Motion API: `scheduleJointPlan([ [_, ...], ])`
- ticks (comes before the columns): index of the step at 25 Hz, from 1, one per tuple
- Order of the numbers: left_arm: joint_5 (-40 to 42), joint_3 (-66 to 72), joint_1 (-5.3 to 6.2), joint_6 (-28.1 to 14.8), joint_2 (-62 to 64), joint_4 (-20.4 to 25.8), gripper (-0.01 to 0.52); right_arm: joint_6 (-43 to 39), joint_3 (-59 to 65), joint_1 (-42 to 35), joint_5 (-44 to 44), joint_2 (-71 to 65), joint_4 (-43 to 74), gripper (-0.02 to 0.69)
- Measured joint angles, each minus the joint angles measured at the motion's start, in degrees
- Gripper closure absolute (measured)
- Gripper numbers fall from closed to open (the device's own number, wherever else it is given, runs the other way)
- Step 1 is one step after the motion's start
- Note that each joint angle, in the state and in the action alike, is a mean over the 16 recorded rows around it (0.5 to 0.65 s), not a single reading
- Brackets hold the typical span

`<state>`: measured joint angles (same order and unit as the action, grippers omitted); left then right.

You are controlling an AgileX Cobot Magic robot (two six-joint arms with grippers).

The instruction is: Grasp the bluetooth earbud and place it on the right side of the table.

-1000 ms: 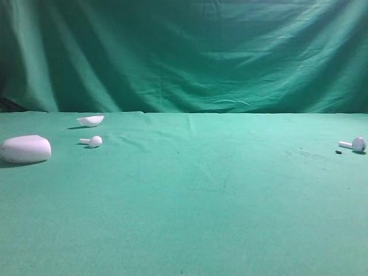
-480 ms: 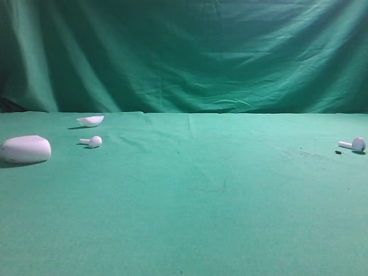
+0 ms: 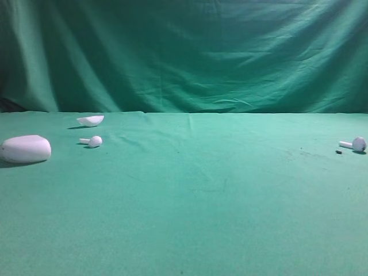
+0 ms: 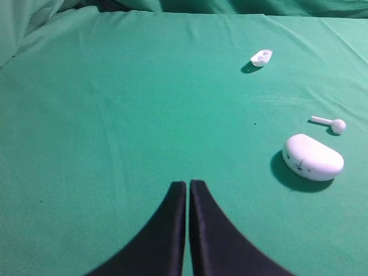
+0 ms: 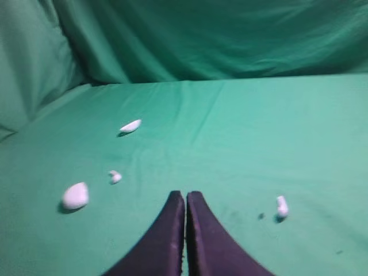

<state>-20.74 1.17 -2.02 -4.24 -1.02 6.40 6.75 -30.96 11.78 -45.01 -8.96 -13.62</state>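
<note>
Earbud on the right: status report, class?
Both tools shut, empty. One earbud lies on table's right side; other earbud left. Nothing obstructing.

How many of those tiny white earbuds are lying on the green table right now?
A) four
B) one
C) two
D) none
C: one earbud lies at the left, between the white shell and the pebble-shaped case, and a second earbud lies far off at the right edge of the table.
</note>
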Motion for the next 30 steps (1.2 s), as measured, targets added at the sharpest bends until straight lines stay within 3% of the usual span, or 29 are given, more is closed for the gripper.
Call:
scheduleJointPlan([
  [17, 0.00, 0.00, 0.00, 0.00, 0.00, 0.00, 0.514, -3.24, 27.77, -6.34, 23.98, 8.76, 11.02, 0.665],
  [30, 0.00, 0.00, 0.00, 0.00, 0.00, 0.00, 0.514, -3.67, 32.50, -7.26, 23.14, 9.46, 11.23, 0.665],
])
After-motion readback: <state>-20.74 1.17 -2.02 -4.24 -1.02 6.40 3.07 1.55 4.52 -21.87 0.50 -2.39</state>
